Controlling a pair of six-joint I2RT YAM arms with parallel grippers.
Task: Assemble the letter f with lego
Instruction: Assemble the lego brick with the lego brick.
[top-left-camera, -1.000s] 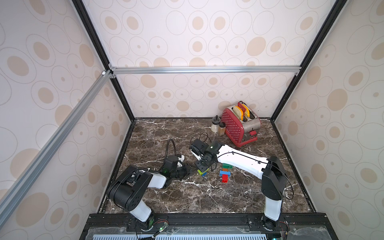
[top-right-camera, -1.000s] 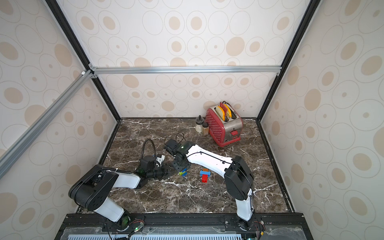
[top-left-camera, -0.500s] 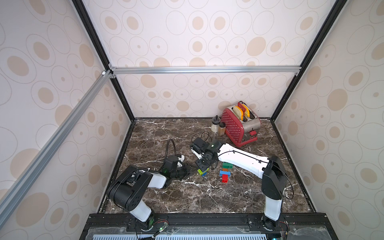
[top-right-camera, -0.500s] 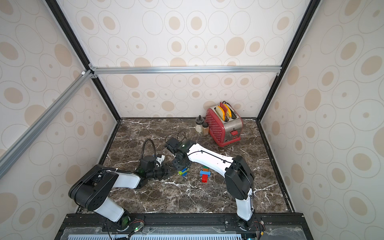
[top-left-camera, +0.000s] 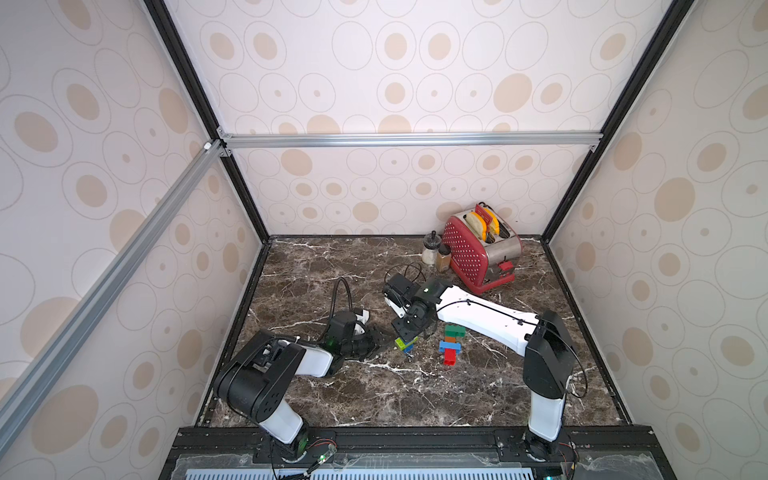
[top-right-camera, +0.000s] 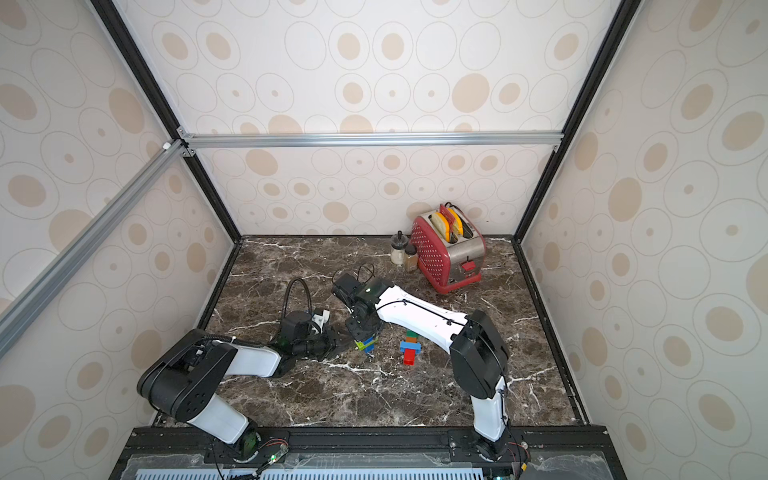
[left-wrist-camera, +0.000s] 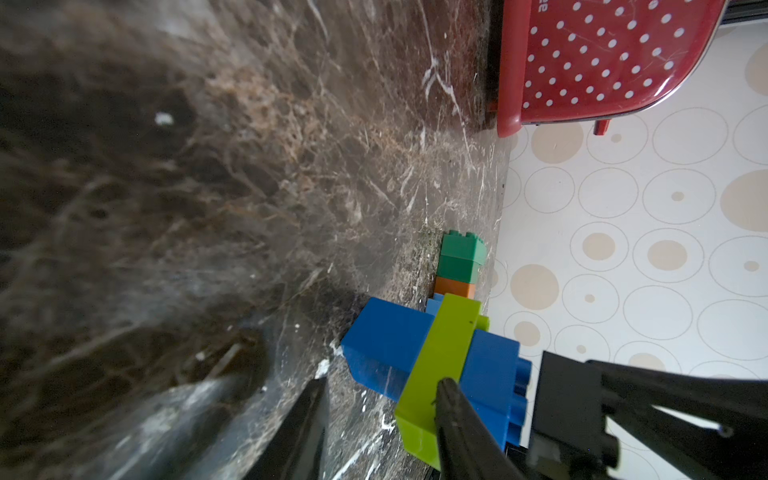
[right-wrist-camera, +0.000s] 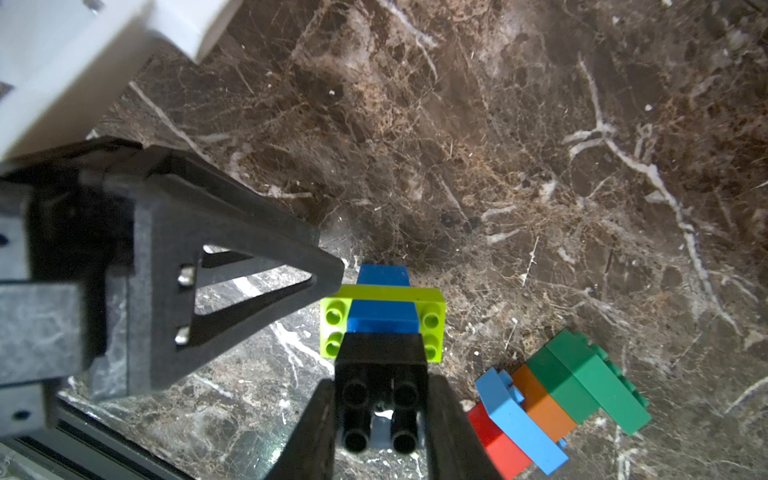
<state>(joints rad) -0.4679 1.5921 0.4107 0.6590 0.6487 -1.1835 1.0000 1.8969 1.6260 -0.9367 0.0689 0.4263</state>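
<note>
Toaster (left-wrist-camera: 602, 62) cut by frame edge; lime-blue lego (top-left-camera: 402, 343) partly under right hand (top-left-camera: 409, 332).

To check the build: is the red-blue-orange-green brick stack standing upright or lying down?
Lying down. The brick stack rests lengthwise on the table, its green studs pointing sideways.

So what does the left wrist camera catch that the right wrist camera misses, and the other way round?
Only the left wrist camera shows the red dotted toaster and the patterned wall. Only the right wrist camera shows the red brick and the right fingers pinching a black brick. Both show the lime green brick sandwiched between blue bricks, the dark green brick, the orange brick and the marble table.
</note>
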